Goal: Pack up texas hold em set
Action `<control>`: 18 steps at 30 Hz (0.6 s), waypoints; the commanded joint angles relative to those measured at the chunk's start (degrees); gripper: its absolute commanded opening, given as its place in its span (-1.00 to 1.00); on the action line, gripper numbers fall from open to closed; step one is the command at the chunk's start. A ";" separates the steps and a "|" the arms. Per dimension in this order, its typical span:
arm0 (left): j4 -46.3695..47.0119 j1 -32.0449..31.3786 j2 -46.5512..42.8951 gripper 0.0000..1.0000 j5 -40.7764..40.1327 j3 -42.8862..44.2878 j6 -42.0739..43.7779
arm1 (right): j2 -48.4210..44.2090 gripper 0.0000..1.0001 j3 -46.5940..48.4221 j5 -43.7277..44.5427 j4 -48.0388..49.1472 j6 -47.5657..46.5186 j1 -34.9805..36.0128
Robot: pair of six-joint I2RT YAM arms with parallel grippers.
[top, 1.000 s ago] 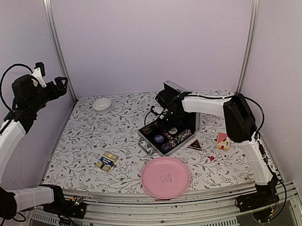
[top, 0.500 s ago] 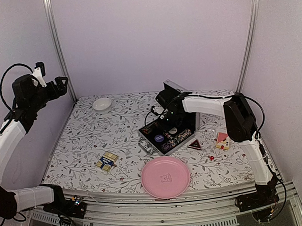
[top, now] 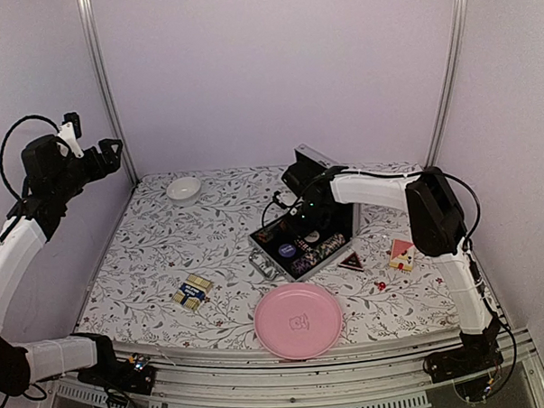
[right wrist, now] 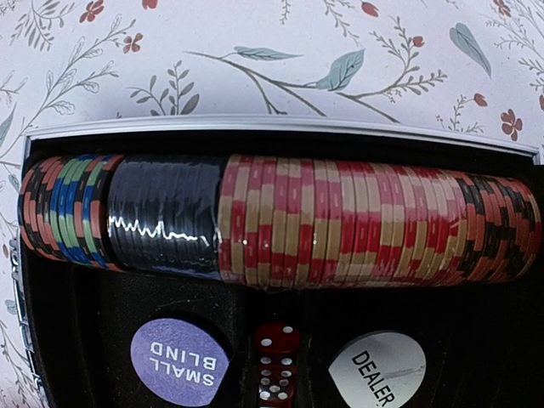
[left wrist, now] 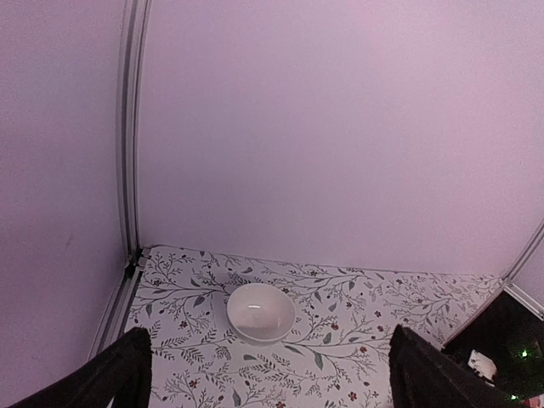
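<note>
I hold my left gripper [top: 114, 153] high beyond the table's [top: 165, 245] left edge, jaws wide apart. My right gripper [top: 301, 217], pinched together, hangs over the open case [top: 273, 258], right of centre, above its chips [right wrist: 340, 223].

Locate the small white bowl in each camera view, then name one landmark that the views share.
Top external: the small white bowl sits at the far left of the floral tablecloth.
Left wrist: the bowl is in the lower middle, slightly left of centre.
Right wrist: not in it.
Shared landmark: the floral tablecloth, visible in all three views.
</note>
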 commanded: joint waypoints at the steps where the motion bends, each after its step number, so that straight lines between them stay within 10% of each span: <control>1: 1.35 0.23 0.15 0.94 0.75 -0.54 -0.32 | -2.77 -0.92 -2.07 -0.74 -5.39 0.09 -0.35; 18: 1.28 0.22 0.14 0.94 0.96 -0.51 -0.35 | -2.13 -0.74 -2.34 -1.73 -5.37 -0.26 -0.27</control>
